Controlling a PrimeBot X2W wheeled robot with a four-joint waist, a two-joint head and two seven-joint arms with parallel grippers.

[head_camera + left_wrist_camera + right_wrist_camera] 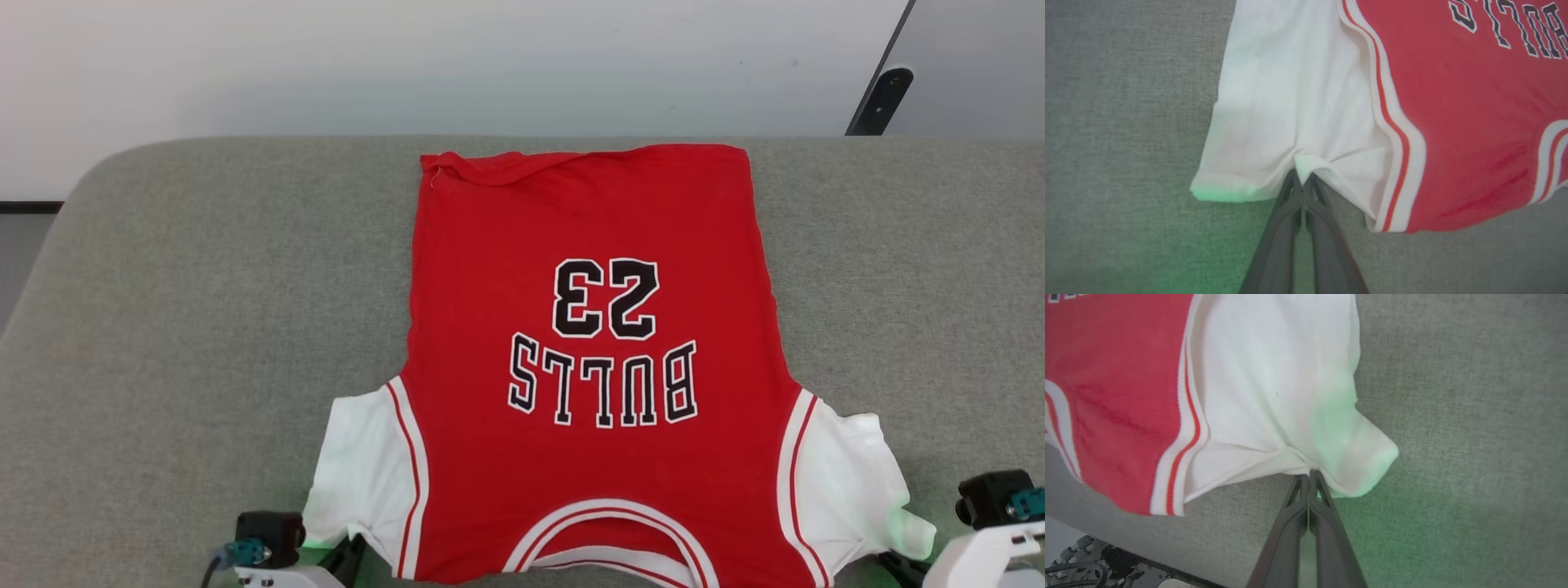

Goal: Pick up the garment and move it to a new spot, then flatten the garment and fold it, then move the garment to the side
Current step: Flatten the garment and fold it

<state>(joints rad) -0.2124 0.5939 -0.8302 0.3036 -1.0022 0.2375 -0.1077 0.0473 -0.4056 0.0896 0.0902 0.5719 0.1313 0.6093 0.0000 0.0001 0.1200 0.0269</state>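
On the grey fabric-covered surface, the garment lies spread flat with its lettered face up. Its collar is toward the robot and its hem is at the far edge, so the black "BULLS 23" lettering reads upside down in the head view. The hem's far left corner is slightly rolled over. The left gripper has its two dark fingers pressed together on the near edge of the white left sleeve, bunching the cloth into a small pucker at the tips. The right gripper is likewise pinched tight on the near edge of the white right sleeve, with creases fanning out from the pinch. A green glow tints both sleeve corners and the surface beside them.
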